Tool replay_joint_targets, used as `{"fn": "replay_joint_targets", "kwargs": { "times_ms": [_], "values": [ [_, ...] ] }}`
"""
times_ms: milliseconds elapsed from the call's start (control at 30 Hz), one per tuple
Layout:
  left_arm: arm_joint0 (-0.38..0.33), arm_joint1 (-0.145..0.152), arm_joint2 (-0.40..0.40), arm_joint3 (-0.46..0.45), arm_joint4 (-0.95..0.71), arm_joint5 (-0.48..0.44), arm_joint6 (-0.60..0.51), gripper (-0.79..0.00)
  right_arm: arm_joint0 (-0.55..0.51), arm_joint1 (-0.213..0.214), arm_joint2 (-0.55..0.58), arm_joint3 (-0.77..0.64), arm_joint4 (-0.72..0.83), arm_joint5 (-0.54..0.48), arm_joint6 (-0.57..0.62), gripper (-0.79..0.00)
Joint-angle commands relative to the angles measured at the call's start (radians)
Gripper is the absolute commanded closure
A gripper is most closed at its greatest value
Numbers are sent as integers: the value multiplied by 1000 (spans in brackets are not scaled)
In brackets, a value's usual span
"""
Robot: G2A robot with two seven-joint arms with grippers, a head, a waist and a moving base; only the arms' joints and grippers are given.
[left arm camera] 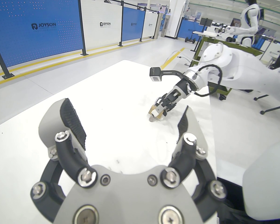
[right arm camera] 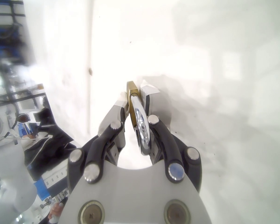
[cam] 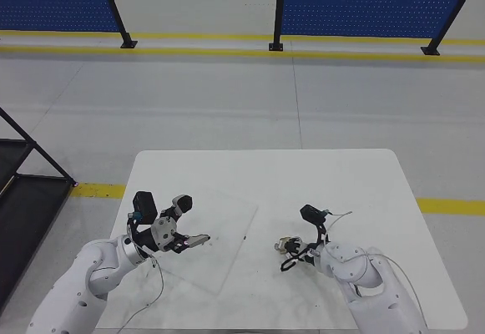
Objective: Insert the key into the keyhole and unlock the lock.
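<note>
White table [cam: 309, 175], right gripper [right arm camera: 135, 94] clamping brass lock [right arm camera: 138, 114]

The padlock [right arm camera: 132, 94] has a brass body and a bright chrome shackle [right arm camera: 141, 127]. It is clamped edge-on between the fingers of the right tool [right arm camera: 136, 95], body outward and shackle back toward the tool's palm. It is held tilted, low over the table [cam: 351, 184], near the table's middle.
</note>
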State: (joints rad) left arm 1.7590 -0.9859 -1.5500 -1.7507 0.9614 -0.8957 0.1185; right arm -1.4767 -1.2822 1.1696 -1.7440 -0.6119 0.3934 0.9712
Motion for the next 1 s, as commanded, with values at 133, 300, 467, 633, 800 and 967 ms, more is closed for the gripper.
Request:
{"fn": "replay_joint_targets", "kwargs": {
  "times_ms": [133,300,467,633,800,967],
  "values": [
    [0,0,0,0,0,0,0,-785,2,5,-1,-9,0,0,5,-231],
    [0,0,0,0,0,0,0,-785,1,9,-12,-22,-23,1,1,-785],
    [0,0,0,0,0,0,0,-785,-3,13,-26,-47,-58,13,-7,-785],
    [0,0,0,0,0,0,0,-785,-25,20,-32,-96,-125,26,-44,-785],
    [0,0,0,0,0,0,0,-785,-84,24,-25,-204,-204,13,-209,-785],
    [0,0,0,0,0,0,0,-785,-176,30,-6,-329,-247,-47,-388,-785]
  ]
}}
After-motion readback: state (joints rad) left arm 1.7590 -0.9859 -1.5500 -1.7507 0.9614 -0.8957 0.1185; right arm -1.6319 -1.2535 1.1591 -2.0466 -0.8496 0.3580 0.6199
